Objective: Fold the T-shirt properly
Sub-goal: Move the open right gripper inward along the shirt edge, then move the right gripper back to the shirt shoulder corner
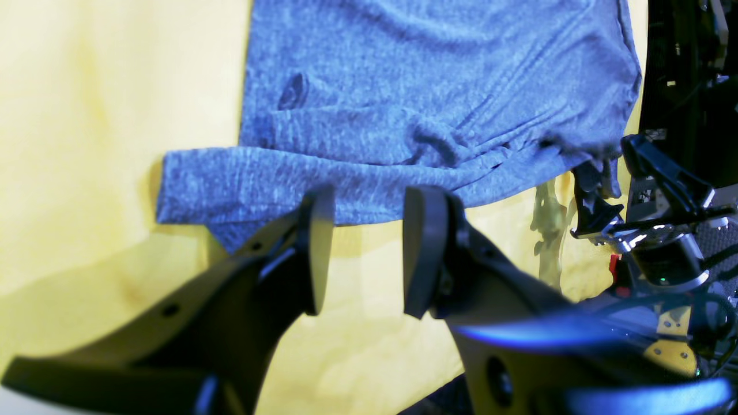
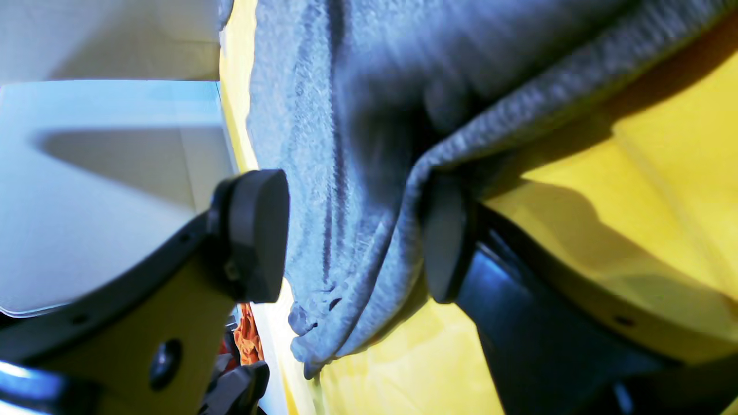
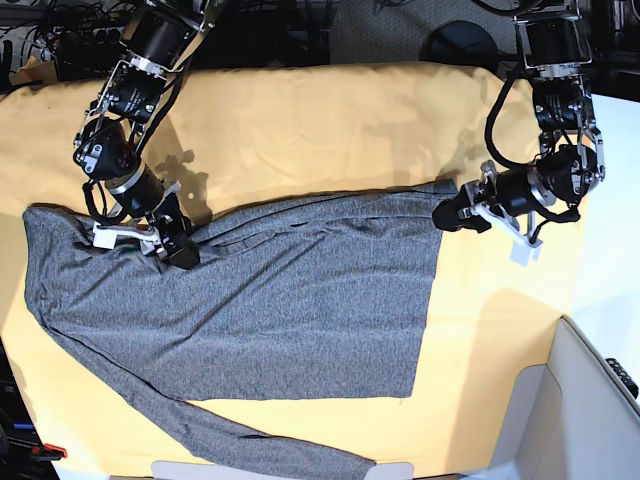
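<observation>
Left wrist: left hand [image 1: 369, 248] spread and empty, T-shirt [image 1: 438, 86] just ahead on the yellow cloth [image 1: 86, 115]. The folded sleeve edge runs crosswise right off its fingertips.

Right wrist: right hand [image 2: 351, 236] spread wide, a bunched shirt edge [image 2: 369, 253] hanging between the jaws and lying against one pad. No pinch yet.

Base: shirt [image 3: 290, 310] lies flat, long axis side to side across the counter, with the left hand at one end of its upper edge and the right hand partway along it. Right hand [image 3: 183, 250] touches the cloth already; left hand [image 3: 450, 215] sits at the hem corner. Right is closer to a grip.

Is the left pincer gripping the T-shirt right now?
No: the left pincer stands open over yellow cloth, just short of the T-shirt.
</observation>
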Tool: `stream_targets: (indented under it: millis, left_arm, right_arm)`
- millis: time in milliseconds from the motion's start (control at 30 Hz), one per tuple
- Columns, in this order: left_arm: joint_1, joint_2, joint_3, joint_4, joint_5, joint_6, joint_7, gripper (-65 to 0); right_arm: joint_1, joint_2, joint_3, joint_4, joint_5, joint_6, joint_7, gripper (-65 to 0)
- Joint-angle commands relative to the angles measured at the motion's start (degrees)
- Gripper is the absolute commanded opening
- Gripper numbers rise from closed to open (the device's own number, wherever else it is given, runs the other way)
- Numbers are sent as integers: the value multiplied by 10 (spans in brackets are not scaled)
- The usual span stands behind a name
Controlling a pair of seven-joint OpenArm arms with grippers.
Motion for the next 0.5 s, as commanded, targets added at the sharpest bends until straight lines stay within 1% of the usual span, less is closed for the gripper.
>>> stream_targets:
  millis: [0, 167, 267, 467]
  left_arm:
    - [-10, -8, -3, 10, -10, 2, 12, -441]
    - [-9, -8, -3, 10, -10, 2, 13, -441]
    - [-1, -8, -3, 10, -10, 2, 10, -441]
    - [1, -8, -3, 9, -10, 2, 9, -441]
  right_arm:
    - [25, 1, -2, 8, 13, 8, 2, -306]
    - [82, 13, 0, -50, 8, 8, 4, -306]
    - [107, 19, 0, -83, 4, 8, 19, -306]
    - [109, 19, 0, -71, 6, 8, 18, -306]
